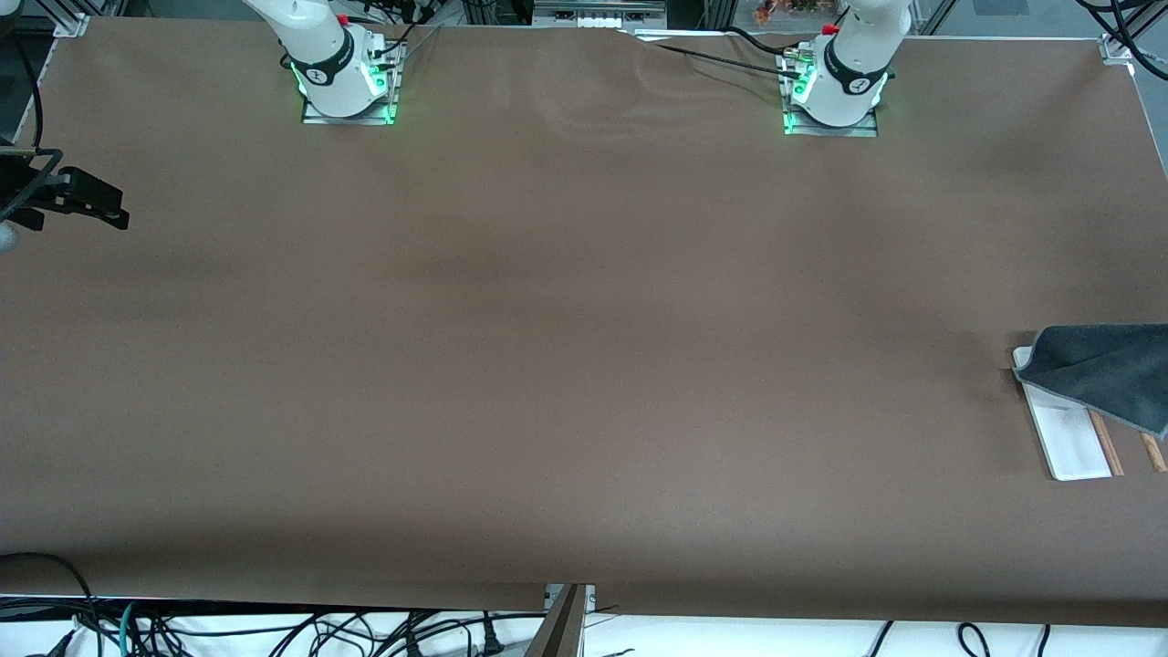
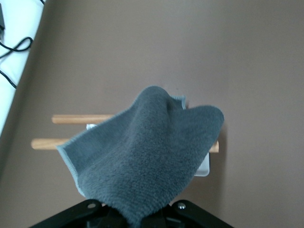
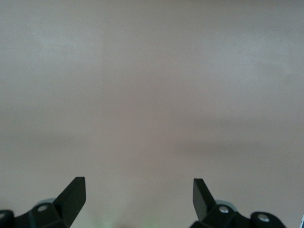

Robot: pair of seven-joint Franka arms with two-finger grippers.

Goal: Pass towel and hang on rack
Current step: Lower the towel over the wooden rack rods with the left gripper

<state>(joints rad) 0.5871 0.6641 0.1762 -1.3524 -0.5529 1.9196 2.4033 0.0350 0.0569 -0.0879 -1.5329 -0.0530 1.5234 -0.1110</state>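
The towel (image 2: 152, 161), dark grey side showing, is held pinched in the closed left gripper (image 2: 137, 219) above the rack (image 1: 1068, 438) at the left arm's end of the table (image 1: 584, 365). The rack's white base and two wooden rods (image 2: 76, 118) are partly covered by it. The right gripper (image 3: 139, 194) is held with jaws wide apart over bare brown cloth at the right arm's end, holding nothing.
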